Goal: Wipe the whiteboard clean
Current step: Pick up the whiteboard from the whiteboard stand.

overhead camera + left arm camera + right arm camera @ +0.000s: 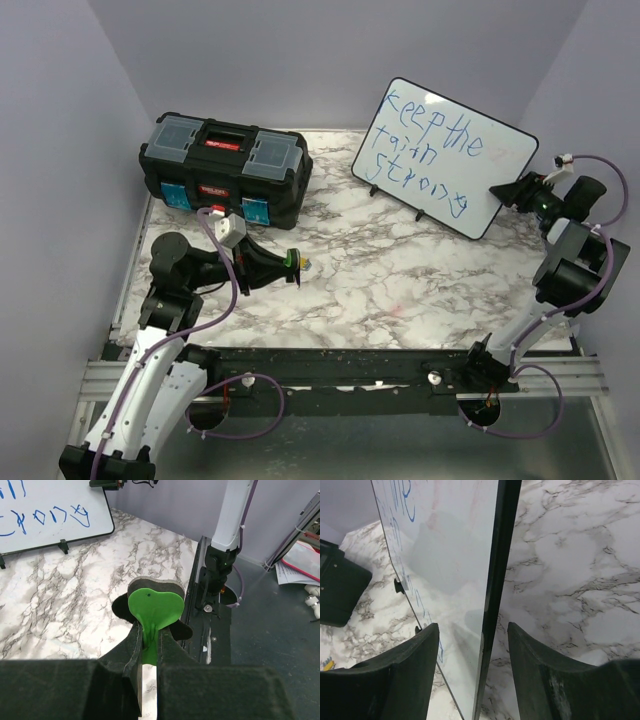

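The whiteboard (440,150) stands tilted on small black feet at the back right, with blue handwriting across its face. Its lower part also shows in the left wrist view (45,510). My right gripper (512,190) is open at the board's right edge. In the right wrist view the thin black rim (500,580) runs between the two fingers of that gripper (472,626), with a gap on each side. My left gripper (285,262) is shut on a green eraser (155,602) with a black felt pad, and holds it high over the marble table, well left of the board.
A black toolbox (225,165) with red labels sits at the back left, and its corner shows in the right wrist view (335,590). Marble tabletop (400,270) spreads between the arms. Beyond the table's near rail lie papers (300,562) and the right arm's base (220,575).
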`<state>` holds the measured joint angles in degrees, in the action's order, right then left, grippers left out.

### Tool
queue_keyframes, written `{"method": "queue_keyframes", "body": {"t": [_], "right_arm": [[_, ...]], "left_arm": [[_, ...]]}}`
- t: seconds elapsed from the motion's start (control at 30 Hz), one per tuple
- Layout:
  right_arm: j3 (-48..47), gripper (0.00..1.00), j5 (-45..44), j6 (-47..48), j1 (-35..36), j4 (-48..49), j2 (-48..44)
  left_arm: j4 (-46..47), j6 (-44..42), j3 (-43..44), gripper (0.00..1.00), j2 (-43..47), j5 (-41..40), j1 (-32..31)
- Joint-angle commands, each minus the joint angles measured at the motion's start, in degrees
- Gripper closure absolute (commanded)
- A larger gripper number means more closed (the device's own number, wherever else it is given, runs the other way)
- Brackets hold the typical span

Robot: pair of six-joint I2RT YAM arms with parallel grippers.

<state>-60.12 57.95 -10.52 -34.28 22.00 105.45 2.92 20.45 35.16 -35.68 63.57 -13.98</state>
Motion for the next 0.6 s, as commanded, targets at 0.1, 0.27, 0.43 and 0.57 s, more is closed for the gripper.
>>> {"method": "queue_keyframes", "body": {"t": [0.1,0.27,0.43,0.57], "right_arm": [[-2.58,0.46,6.19,-5.13,0.49,6.74,4.29],[-3.31,0.53,8.17,-7.41,1.01,9.24,5.75],[-3.95,0.64,9.84,-8.82,1.76,10.83,6.64],[-4.13,0.83,11.64,-11.57,1.79,13.76,7.05]], "left_arm": [[-0.68,-1.46,1.69,1.0,-0.27,-1.13,0.0],[-0.56,-1.46,1.58,1.0,-0.3,-1.04,0.0],[-0.67,-1.55,1.54,1.0,-0.32,-1.08,-0.01],[-0.81,-1.81,1.53,1.0,-0.26,-1.17,0.0]]}}
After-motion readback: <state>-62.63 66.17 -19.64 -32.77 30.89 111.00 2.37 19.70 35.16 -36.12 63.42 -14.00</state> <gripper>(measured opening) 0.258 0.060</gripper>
